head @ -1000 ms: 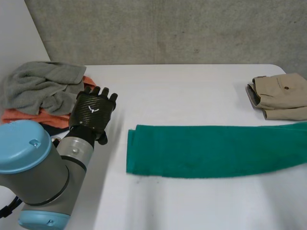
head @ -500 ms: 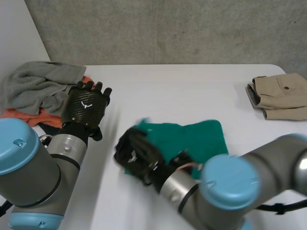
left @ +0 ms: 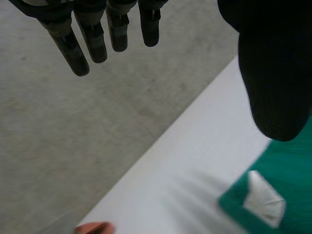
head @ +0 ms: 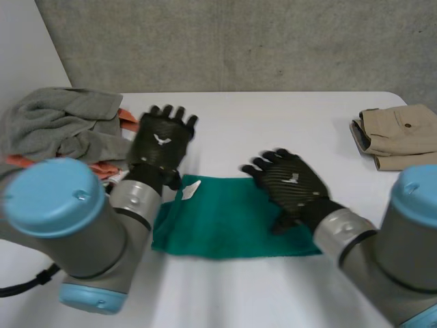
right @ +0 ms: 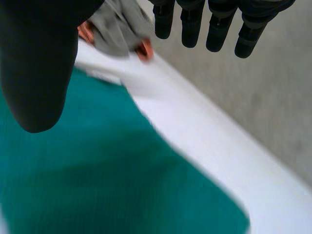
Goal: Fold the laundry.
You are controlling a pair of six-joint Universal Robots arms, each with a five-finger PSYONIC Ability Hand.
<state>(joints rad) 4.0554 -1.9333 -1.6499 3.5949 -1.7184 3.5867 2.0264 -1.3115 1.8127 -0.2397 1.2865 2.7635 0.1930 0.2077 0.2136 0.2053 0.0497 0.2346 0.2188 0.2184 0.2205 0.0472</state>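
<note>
A green towel (head: 225, 225) lies folded in the middle of the white table (head: 273, 123), with a white label (head: 190, 188) at its far left corner. My left hand (head: 162, 140) hovers open just beyond that corner, fingers straight. In the left wrist view its thumb (left: 273, 73) hangs above the green towel (left: 287, 195) and the label (left: 263, 200). My right hand (head: 290, 181) is open over the towel's right half, holding nothing. In the right wrist view its fingers (right: 219, 24) are spread against the grey background.
A pile of grey cloth (head: 54, 126) over orange cloth (head: 102, 167) sits at the table's left side. Folded beige trousers (head: 399, 137) lie at the far right. The grey pile (right: 119, 24) lies beyond the right hand's fingertips.
The long green towel has been folded in half from the right. My right hand came in with its end, then opened and let go. My left hand moved right toward the towel's corner.
</note>
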